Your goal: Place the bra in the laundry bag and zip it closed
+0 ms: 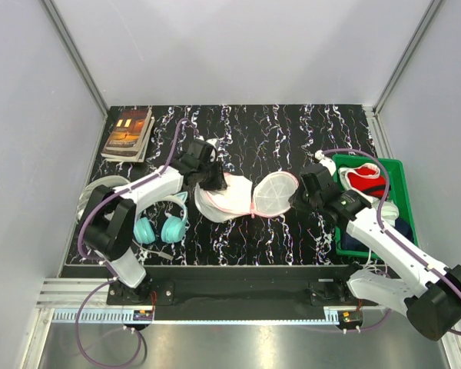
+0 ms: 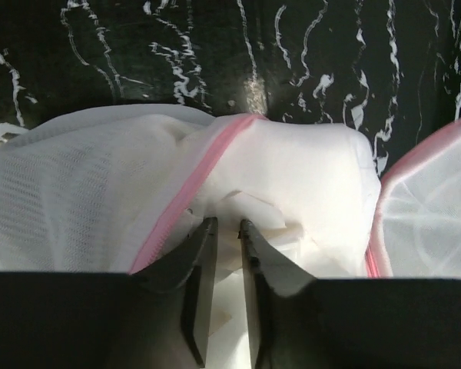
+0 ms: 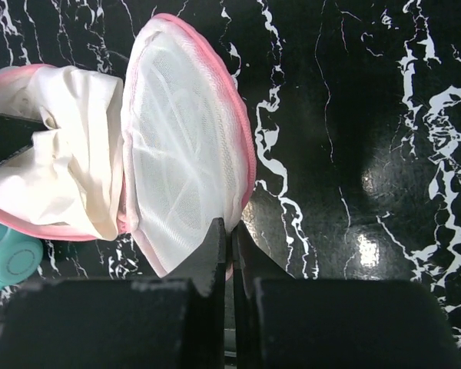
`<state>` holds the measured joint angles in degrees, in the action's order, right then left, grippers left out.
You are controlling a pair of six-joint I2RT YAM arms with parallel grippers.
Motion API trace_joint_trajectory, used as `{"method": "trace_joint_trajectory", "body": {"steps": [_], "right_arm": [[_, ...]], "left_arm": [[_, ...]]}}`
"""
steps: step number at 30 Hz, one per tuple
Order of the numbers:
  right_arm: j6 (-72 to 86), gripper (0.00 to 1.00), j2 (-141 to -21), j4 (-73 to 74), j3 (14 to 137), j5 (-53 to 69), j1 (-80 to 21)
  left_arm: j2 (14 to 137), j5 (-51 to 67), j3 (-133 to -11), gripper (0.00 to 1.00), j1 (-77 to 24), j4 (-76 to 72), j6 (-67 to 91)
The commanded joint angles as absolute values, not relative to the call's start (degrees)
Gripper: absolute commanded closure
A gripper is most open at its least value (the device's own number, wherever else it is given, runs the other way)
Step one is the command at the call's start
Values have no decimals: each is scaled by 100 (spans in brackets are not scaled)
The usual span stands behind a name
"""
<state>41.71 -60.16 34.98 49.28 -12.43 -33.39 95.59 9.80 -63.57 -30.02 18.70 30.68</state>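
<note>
Marbled table (image 1: 292,131), right arm (image 1: 384,240) extended, right pincer (image 3: 232,227) seemingly pinching laundry bag (image 3: 184,138)

left gripper (image 1: 212,179) from above: one dark blot, fingers or cloth too small to tell | right gripper (image 3: 230,231): tips meet at laundry bag (image 3: 186,146) rim, pinch unclear | headphones (image 3: 6,261) to its left: cut by edge | bag half right of left gripper: cut by edge

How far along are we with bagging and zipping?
Done: a pale garment, apparently the bra, lies bunched in one half of the laundry bag. In hand: the right tool is shut on the other half's pink rim; the left tool sits at the garment. Remaining: fold the halves together and zip.
</note>
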Motion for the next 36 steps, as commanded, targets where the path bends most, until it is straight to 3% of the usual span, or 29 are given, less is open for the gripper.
{"method": "trace_joint_trajectory", "body": {"steps": [1, 3, 6, 8, 10, 12, 20, 26, 36], "right_arm": [[3771, 100, -5906, 3533, 5142, -1196, -3393], [3657, 100, -5897, 3489, 5159, -1195, -3393], [3525, 100, -5819, 3480, 5203, -1256, -3393], [3472, 100, -5775, 3507, 5256, -1274, -3393], [3472, 100, -5696, 3524, 5308, -1309, -3393], [3472, 100, -5678, 3533, 5378, -1310, -3393], [3358, 100, -5564, 3743, 5774, -1502, -3393], [3243, 100, -5414, 4271, 6450, -1687, -3393], [3164, 100, -5273, 4684, 7004, -1564, -3393]], "left_arm": [[8869, 809, -6741, 61, -3164, 2074, 2971], [8606, 791, -6864, 52, -3260, 2214, 2962], [8429, 835, -7005, 52, -3366, 2347, 2988], [8446, 1027, -7040, 59, -3480, 2329, 3058], [8630, 1334, -7049, 72, -3629, 2285, 3198], [8779, 1415, -6883, 78, -3744, 2049, 3313], [9658, 1924, -6259, 87, -3938, 1011, 3919], [9931, 1670, -5863, 93, -3937, 668, 4104], [9818, 871, -5819, 93, -4016, 844, 3718]]}}
